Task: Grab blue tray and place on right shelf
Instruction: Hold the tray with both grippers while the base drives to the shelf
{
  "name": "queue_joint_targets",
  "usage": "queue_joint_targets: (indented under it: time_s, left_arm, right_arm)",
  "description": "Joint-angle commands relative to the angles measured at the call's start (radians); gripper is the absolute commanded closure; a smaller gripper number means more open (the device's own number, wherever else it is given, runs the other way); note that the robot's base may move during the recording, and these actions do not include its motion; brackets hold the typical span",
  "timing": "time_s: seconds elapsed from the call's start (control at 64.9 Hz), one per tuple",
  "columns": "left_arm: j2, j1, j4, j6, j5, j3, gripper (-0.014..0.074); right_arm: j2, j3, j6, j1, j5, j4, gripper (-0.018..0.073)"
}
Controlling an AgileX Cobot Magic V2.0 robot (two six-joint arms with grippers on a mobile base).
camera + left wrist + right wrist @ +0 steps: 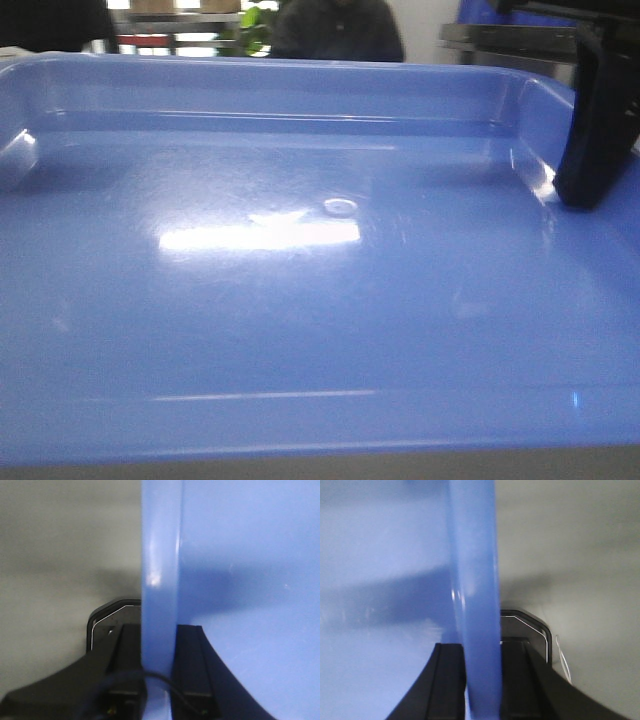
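While the blue tray (300,330) filled nearly the whole front view, its glossy floor catching a patch of glare, both grippers held it by opposite side rims. The left gripper (159,635) was clamped on the tray's left rim, one black finger inside the wall and one outside. The right gripper (481,652) pinched the right rim likewise. A grey surface (60,540) lay below; whether the tray touched it could not be told. Beyond the tray's far right corner showed the steel rail of the right shelf (500,42), and a person in dark clothes (335,30) was behind the far rim.
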Motion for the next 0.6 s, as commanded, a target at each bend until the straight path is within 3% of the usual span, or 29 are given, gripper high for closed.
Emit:
queue_joint_targets:
  time_s: [0.0,0.586]
  left_arm:
    - [-0.021,-0.01,-0.011,-0.005,-0.013,-0.023,0.0613]
    - [-0.021,-0.01,-0.011,-0.005,0.006,-0.023,0.0613]
  right_arm:
    - [-0.03,-0.025,0.008,0.0,-0.041,-0.017,0.0345]
    - [-0.03,-0.025,0.008,0.0,-0.041,-0.017,0.0345]
